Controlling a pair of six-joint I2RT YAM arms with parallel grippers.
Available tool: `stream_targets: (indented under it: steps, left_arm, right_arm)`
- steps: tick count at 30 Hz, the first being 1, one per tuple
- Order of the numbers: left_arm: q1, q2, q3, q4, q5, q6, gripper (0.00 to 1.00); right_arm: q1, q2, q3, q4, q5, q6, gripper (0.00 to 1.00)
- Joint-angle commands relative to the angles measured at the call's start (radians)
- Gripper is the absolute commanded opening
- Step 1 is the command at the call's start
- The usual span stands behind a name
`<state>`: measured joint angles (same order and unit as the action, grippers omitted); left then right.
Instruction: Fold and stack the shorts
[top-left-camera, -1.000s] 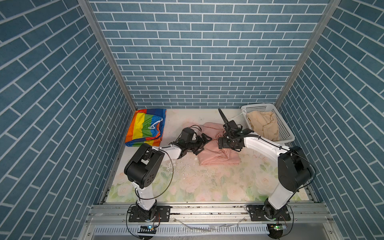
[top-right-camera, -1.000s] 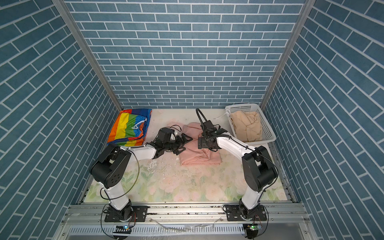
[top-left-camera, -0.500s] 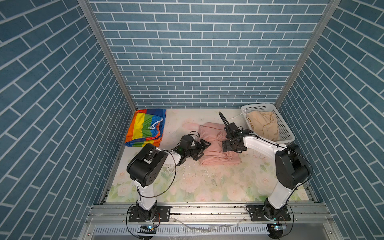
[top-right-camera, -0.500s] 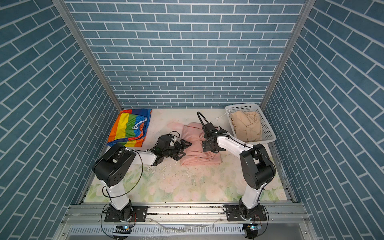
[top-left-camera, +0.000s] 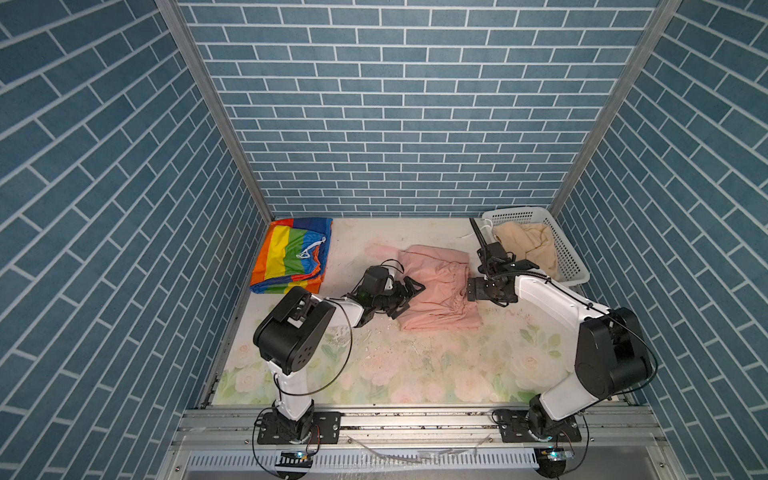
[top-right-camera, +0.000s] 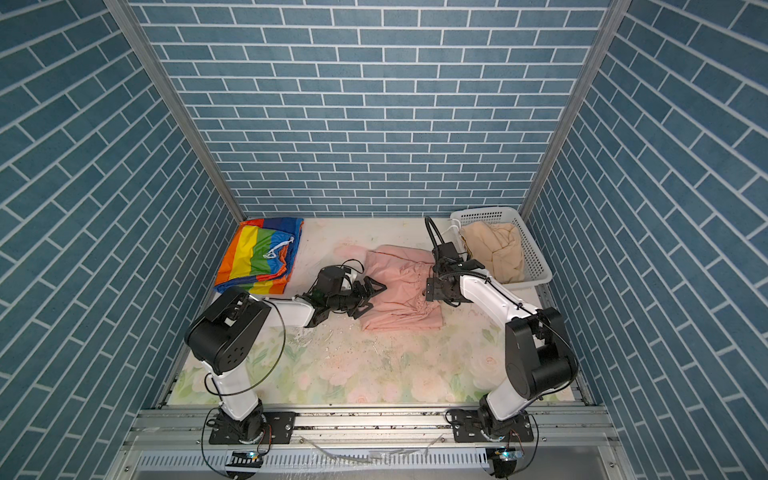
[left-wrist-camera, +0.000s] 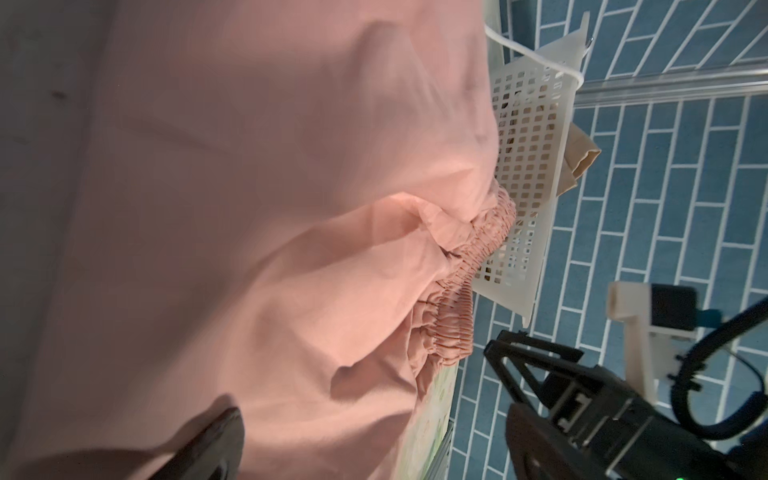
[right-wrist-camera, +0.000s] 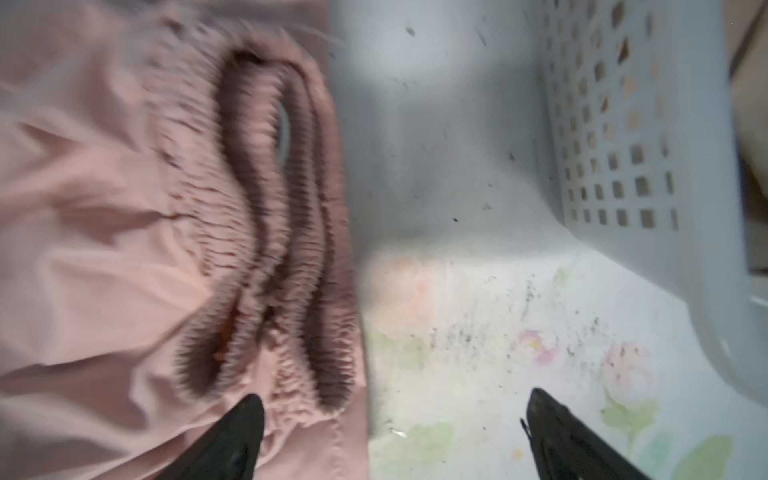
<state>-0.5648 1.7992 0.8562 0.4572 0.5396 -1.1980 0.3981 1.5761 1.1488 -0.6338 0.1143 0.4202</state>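
Observation:
The pink shorts lie loosely folded mid-mat, gathered waistband toward the basket. My left gripper stands open at their left edge, low over the cloth; in the left wrist view its jaws span pink fabric without pinching it. At the waistband end is my right gripper, open; in the right wrist view one finger is over the waistband, the other over bare mat. Rainbow shorts lie folded back left. Beige shorts fill the basket.
The white perforated basket stands at the back right, close behind my right gripper. Blue brick walls close in three sides. The floral mat stretches toward the front rail.
My right gripper has moved toward the basket while my left has barely moved, both staying open. The pink shorts still lie folded on the mat.

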Motion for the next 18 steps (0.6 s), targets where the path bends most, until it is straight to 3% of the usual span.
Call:
stream_targets:
  steps: [1, 5, 9, 14, 18]
  left_arm:
    - [-0.017, -0.091, 0.061, -0.115, -0.011, 0.063, 1.00]
    - [-0.019, -0.089, -0.027, 0.093, -0.038, -0.077, 1.00]
    - [-0.040, -0.052, -0.057, 0.156, -0.041, -0.096, 1.00]
    - [-0.049, -0.029, -0.121, 0.164, -0.058, -0.087, 1.00]
    - [-0.049, -0.012, -0.155, 0.168, -0.045, -0.084, 1.00]
  right_arm:
    - [-0.010, -0.005, 0.052, 0.106, -0.194, 0.096, 0.98]
    - [-0.011, 0.091, 0.069, 0.316, -0.386, 0.263, 0.98]
    - [-0.002, 0.189, 0.059, 0.592, -0.528, 0.421, 0.98]
    - [-0.009, 0.325, 0.098, 0.651, -0.560, 0.413, 0.99]
    - [-0.044, 0.435, 0.147, 0.665, -0.592, 0.334, 0.99]
